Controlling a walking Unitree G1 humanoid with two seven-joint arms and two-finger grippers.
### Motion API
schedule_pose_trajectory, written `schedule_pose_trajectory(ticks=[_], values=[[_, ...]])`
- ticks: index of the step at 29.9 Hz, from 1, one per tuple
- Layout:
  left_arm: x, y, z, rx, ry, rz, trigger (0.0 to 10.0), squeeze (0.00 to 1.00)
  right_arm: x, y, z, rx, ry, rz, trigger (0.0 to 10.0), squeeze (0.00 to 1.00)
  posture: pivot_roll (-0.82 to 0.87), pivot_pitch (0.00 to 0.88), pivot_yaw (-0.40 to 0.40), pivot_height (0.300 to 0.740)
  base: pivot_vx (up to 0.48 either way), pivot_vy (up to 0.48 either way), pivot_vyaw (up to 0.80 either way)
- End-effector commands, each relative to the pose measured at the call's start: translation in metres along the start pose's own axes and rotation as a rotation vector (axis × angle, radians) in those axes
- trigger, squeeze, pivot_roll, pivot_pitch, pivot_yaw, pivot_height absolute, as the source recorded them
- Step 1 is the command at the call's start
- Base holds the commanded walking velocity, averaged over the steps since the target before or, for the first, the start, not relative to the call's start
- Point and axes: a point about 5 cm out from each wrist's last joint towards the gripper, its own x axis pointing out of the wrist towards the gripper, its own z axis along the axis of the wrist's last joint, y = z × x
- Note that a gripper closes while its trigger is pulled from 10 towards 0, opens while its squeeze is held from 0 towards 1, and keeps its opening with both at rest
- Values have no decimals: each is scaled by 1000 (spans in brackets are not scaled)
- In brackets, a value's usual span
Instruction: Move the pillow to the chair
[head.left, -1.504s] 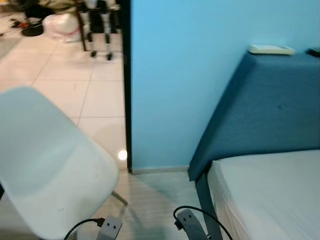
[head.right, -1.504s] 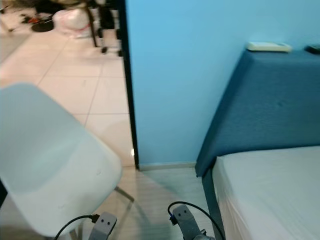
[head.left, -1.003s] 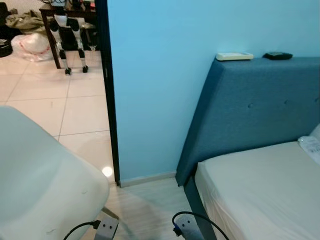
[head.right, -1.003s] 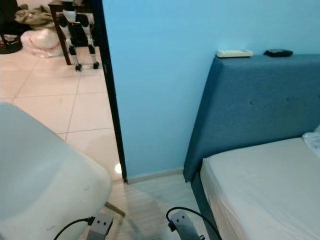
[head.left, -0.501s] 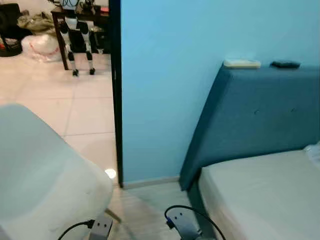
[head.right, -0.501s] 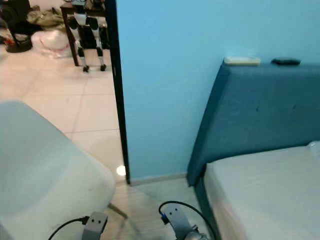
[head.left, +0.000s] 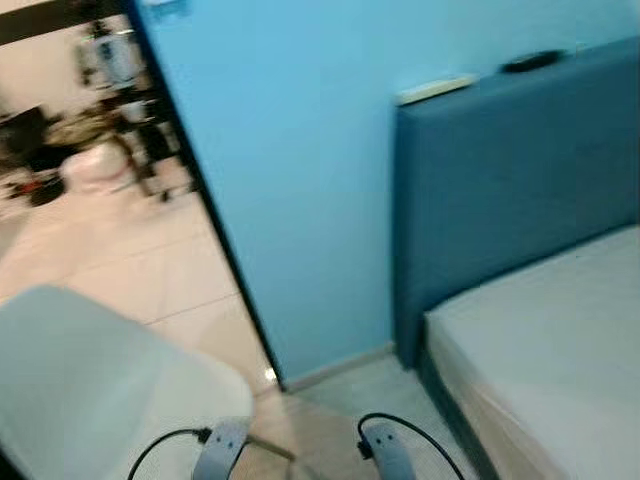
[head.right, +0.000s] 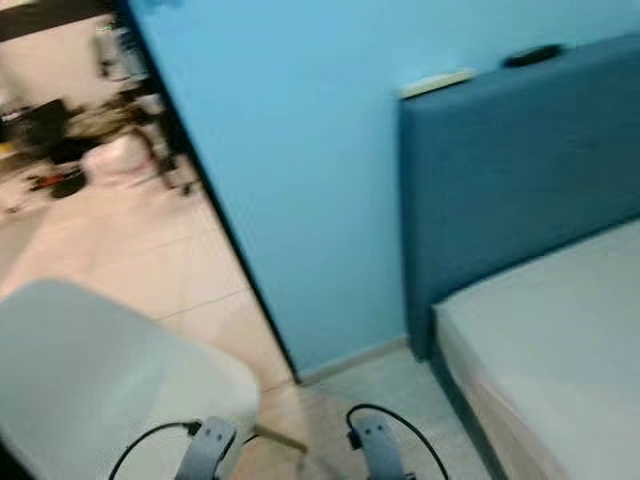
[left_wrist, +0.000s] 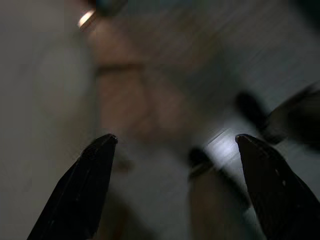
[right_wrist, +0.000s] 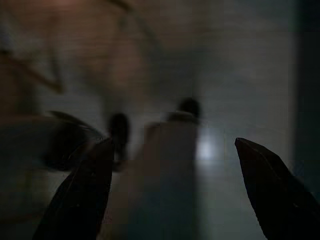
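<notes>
Beside the big blue wall (head.left: 290, 170) I see the bed (head.left: 560, 350) on its right, the white chair (head.left: 90, 390) on its left. Low by that chair, my left gripper (left_wrist: 172, 150) and right gripper (right_wrist: 172, 155) hang with fingers wide apart. I cannot see the pillow.

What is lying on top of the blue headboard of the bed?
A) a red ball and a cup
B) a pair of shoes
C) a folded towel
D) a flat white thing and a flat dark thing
D: on the top edge of the blue headboard lie a flat white thing and, further along, a flat dark thing; the blur hides what they are.
</notes>
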Motion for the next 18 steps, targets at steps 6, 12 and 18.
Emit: schedule_pose_trajectory(ticks=[6, 12, 18], values=[[-3, 0, -16, -218, 6, 81, 10000, 0, -1, -4, 8, -171, 12, 24, 10000, 0, 8, 0, -67, 740, 0, 0, -731], [-4, -2, -20, -321, -4, 116, 10000, 0, -3, -11, 15, -245, 13, 22, 10000, 0, 21, 0, -111, 740, 0, 0, -725], [-3, -4, -19, -353, -13, 123, 10000, 0, -4, -15, 24, -303, 6, 14, 10000, 0, 37, 0, -131, 740, 0, 0, -725]])
